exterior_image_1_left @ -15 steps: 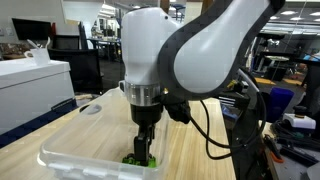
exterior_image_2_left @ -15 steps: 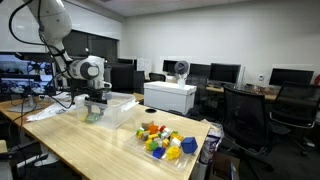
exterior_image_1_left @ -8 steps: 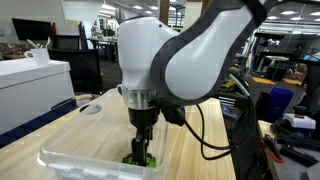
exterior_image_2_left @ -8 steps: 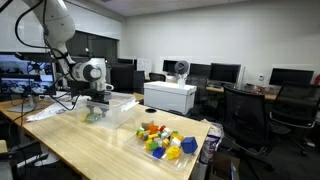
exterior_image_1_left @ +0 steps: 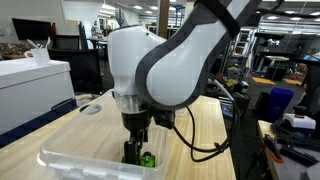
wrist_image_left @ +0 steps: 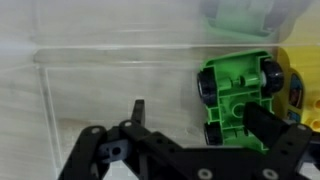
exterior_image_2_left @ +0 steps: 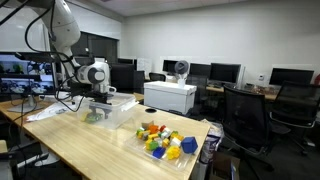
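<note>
1. Swung toward 9 o'clock since a second ago, the arm now sets its hand (exterior_image_1_left: 134,150) beside the green toy car (exterior_image_1_left: 148,158) rather than over it.
2. Fingers spread wide and holding nothing, the hand reaches down into the clear plastic bin (exterior_image_1_left: 70,142) on the wooden table (exterior_image_1_left: 25,138).
3. Wrist view: the car (wrist_image_left: 238,100) lies underside up on the bin floor, partly hidden by the 3 o'clock finger.
4. A yellow toy (wrist_image_left: 303,85) sits just beside the car at 3 o'clock.
5. Coloured toys (exterior_image_2_left: 160,140) lie well apart from the bin, at 4 o'clock.
</note>
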Action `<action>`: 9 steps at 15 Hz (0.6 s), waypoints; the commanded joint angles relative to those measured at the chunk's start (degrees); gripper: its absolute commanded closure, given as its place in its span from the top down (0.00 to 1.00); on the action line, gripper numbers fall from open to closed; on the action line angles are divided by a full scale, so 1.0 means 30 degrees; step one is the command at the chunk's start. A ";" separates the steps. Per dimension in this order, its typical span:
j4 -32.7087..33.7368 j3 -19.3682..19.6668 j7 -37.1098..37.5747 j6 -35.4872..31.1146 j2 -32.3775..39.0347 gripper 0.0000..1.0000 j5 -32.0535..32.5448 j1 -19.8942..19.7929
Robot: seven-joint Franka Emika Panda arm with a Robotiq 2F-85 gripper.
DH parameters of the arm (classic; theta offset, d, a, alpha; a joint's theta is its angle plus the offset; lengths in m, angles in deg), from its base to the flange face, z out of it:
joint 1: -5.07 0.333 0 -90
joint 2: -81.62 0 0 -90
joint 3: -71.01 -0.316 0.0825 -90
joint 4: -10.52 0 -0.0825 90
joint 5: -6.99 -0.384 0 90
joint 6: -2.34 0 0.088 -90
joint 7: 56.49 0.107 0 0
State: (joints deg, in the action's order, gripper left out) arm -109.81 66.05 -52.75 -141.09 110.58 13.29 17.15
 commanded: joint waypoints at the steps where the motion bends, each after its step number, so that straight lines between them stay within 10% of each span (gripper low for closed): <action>1: 0.0111 0.0378 0.0195 0.0363 0.0034 1.00 0.0168 -0.0167; 9: -0.1455 0.0616 0.0523 -0.0279 -0.1899 1.00 -0.0138 -0.0273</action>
State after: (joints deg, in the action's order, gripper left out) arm -109.80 69.28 -52.16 -141.07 110.24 13.29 16.39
